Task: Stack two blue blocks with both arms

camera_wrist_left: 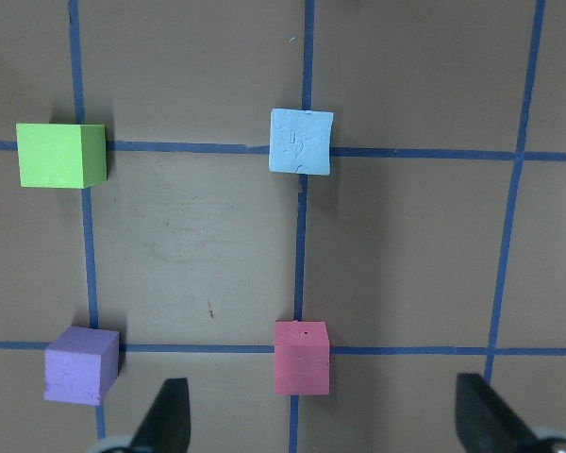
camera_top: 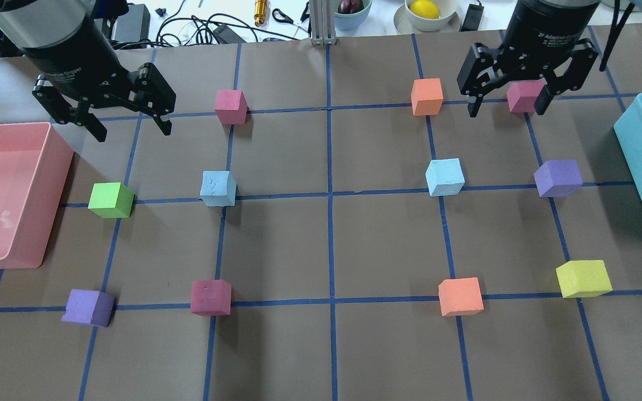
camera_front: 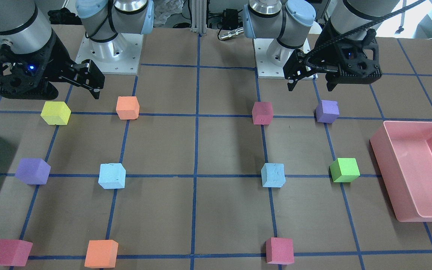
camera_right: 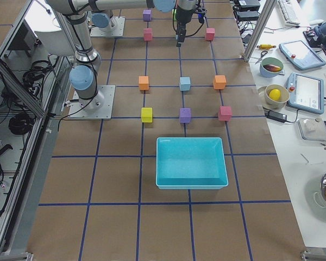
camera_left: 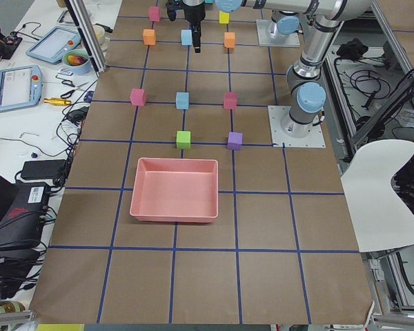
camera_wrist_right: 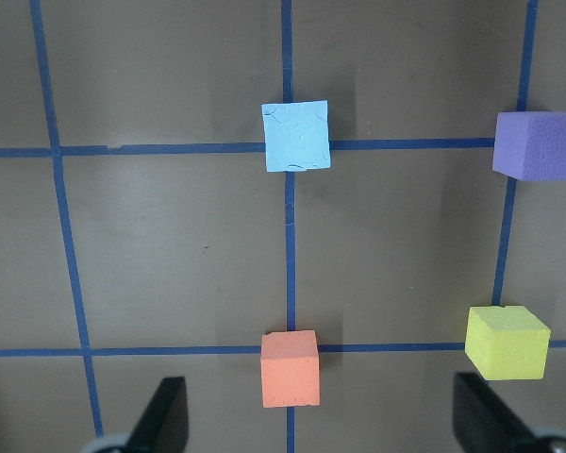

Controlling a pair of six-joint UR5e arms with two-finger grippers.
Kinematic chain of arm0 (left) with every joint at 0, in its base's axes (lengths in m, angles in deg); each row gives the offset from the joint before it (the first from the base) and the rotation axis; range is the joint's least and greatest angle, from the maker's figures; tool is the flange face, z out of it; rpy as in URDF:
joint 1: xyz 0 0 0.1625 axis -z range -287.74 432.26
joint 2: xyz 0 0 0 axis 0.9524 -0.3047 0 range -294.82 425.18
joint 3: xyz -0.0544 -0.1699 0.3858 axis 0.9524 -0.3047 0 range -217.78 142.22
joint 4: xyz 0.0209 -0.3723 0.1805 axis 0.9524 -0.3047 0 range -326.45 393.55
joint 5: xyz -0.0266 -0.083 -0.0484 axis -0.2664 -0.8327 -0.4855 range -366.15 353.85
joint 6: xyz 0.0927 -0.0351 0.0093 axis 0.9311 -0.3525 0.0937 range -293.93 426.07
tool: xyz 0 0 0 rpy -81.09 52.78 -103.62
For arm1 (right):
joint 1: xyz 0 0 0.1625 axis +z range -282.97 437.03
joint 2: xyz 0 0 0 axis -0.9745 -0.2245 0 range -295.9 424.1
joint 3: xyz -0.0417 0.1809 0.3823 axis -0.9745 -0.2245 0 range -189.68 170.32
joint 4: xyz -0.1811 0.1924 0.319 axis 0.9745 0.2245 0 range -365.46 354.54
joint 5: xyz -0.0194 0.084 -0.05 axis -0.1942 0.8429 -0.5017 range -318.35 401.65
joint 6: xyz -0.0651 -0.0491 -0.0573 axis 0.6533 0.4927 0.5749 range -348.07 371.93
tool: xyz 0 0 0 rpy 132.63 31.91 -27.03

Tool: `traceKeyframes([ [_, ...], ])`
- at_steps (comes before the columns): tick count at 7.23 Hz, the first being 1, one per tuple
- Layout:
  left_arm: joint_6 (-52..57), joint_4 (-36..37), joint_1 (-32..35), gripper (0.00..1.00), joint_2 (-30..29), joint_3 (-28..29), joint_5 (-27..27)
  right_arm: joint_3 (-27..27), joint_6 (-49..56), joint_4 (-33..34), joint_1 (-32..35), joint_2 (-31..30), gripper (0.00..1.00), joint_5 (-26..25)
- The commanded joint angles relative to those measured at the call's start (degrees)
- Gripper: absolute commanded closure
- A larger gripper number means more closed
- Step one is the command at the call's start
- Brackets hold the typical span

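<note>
Brown paper desk [camera_top: 276, 250] ruled with blue tape, cluttered bench [camera_top: 198, 22] beyond its far edge.

Overhead: left tool [camera_top: 133, 132] hanging high over the desk's left half, jaws spread wide, holding nothing; right tool [camera_top: 506, 110] the same over the right half. Left blue block [camera_top: 218, 189] and right blue block [camera_top: 444, 177] well apart, each on a tape crossing midway between the robot's edge and the operators' edge, either side of the centre line, neither touched.

Facing the robot: same layout mirrored, pink bin [camera_front: 392, 176] at the view's right end.

Wrist views: one blue block ahead of each tool's spread tips, top face pitted.

Likely light, soft, easily dented foam; best pinched gently across two flat opposite sides, clear of the corners, then set squarely on its twin.
</note>
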Motion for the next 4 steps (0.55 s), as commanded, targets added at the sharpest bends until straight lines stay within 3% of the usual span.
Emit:
traceKeyframes([
  [1,0.0,-0.01,0.0,0.0,0.0,-0.01,0.0,0.04,0.05,0.29,-0.16,0.05,0.0,-0.25],
  [4,0.0,-0.1,0.0,0.0,0.0,-0.18,0.0,0.04,0.31,0.29,-0.25,-0.04,0.0,-0.43],
])
